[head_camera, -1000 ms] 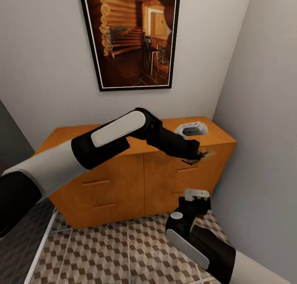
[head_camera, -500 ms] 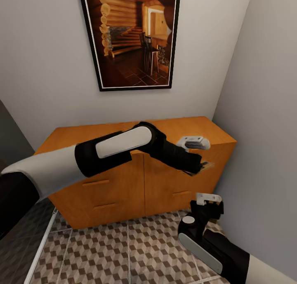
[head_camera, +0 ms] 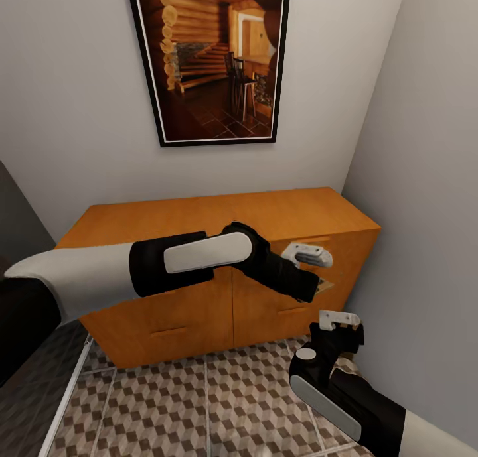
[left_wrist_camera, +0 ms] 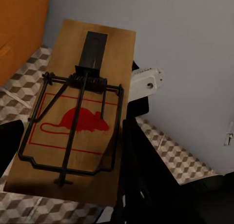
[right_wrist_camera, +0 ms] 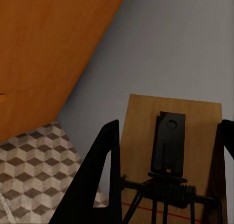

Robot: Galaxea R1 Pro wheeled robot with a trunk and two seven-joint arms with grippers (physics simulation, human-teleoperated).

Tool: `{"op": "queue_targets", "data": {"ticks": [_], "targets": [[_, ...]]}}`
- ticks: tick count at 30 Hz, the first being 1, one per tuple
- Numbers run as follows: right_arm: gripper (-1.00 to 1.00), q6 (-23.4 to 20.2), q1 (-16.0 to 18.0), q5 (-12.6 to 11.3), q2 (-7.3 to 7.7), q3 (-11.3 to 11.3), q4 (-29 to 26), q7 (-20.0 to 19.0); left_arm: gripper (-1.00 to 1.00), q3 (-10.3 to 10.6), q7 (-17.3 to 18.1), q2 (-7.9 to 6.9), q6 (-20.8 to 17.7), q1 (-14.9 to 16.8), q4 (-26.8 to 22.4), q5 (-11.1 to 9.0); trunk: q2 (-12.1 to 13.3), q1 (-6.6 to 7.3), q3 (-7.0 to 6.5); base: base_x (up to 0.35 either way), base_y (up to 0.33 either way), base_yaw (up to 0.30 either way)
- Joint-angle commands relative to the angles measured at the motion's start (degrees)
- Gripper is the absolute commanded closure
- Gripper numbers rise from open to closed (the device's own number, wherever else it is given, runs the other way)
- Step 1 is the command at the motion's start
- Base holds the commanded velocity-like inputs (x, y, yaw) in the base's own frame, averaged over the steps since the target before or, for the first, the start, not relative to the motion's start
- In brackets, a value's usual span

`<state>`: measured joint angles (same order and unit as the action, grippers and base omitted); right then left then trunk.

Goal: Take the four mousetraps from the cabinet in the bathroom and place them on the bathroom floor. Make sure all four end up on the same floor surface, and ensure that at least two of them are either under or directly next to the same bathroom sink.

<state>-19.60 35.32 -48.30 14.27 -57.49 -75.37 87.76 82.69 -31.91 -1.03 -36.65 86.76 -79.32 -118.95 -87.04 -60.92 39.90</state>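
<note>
In the head view the left arm reaches across the front of the cabinet (head_camera: 199,311), and its left pincer (head_camera: 317,286) sits before the right-hand drawer fronts, above the floor. A tan sliver at its tip is all that view gives of the load. The left wrist view shows it plainly: a mousetrap (left_wrist_camera: 80,112) lies flat along the pincer, long axis in line with the fingers, its dark plate at the far end and the red mouse print nearer the camera. The left pincer is clamped on this board, the dark fingers showing on either side of it, along its long edges.

Further right and lower, the right pincer (head_camera: 338,327) points upward in the corner between cabinet and side wall (head_camera: 425,178). In the right wrist view a second mousetrap (right_wrist_camera: 170,155) stands between the two dark fingers (right_wrist_camera: 100,175), long axis along them, plate toward the far end; its near half is cut off. The fingers flank both long edges, closed on the board.

The bathroom floor (head_camera: 199,404) lies open below both arms, narrowing toward the right wall.
</note>
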Motion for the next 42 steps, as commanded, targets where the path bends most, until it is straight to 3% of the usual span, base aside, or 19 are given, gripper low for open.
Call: {"op": "queue_targets", "data": {"ticks": [1, 5, 10, 15, 19, 27, 33, 39, 42], "targets": [[1.0, -0.5, 0.1, -0.4, 0.07, -0.2, -0.1, 0.3, 1.0, 0.8, -0.4, -0.02, 0.4, 0.1, -0.1, -0.5, 0.0, 0.0, 0.06, 0.0, 0.0, 0.0], [1.0, -0.6, 0.1, -0.5, 0.13, -0.2, 0.0, 0.3, 1.0, 3.4, -0.4, -0.02, 1.9, 0.1, 0.0, -0.5, 0.0, 0.0, 0.06, 0.0, 0.0, 0.0], [1.0, -0.7, 0.1, -0.6, 0.23, -0.3, 0.0, 0.3, 1.0, 8.3, 0.2, 0.08, 6.8, 0.1, -0.2, -0.5, 0.0, 0.0, 0.06, 0.0, 0.0, 0.0], [1.0, -0.9, 0.1, -0.6, 0.76, -2.2, 0.0, 0.3, 1.0, 10.3, 1.5, 0.0, 7.8, 0.1, 0.0, -0.5, 0.0, 0.0, 0.06, 0.0, 0.0, 0.0], [1.0, -0.9, 0.1, -0.5, 2.01, -4.1, -0.1, 0.3, 1.0, 10.6, 1.7, -0.02, 8.0, 0.1, 0.1, -0.5, 0.0, 0.0, 0.06, 0.0, 0.0, 0.0], [1.0, -0.7, 0.1, -0.7, 4.47, -5.5, 0.0, -0.1, 1.0, 10.7, 1.8, -0.02, 8.1, 0.1, 0.1, -0.5, 0.0, 0.0, 0.06, 0.0, 0.0, 0.0], [1.0, -0.3, 0.1, -0.8, 4.86, -8.8, 0.8, -0.2, 1.0, 10.9, 1.8, -0.02, 8.1, 0.1, 0.1, -0.5, 0.0, 0.0, 0.06, 0.0, 0.0, 0.0], [1.0, -0.3, 1.4, -1.5, 5.08, -8.4, 1.2, -0.1, 1.0, 10.0, 1.4, -0.63, 7.7, 1.8, -0.6, -0.8, 0.0, 0.0, 0.06, 0.0, 0.0, 0.0], [1.0, -0.3, 1.9, -0.7, 5.16, -8.4, 1.3, -1.1, 1.0, 9.1, 0.9, -0.76, 7.2, 1.0, -1.1, -0.9, 0.0, 0.0, 0.06, 0.0, 0.0, 0.0]]}}
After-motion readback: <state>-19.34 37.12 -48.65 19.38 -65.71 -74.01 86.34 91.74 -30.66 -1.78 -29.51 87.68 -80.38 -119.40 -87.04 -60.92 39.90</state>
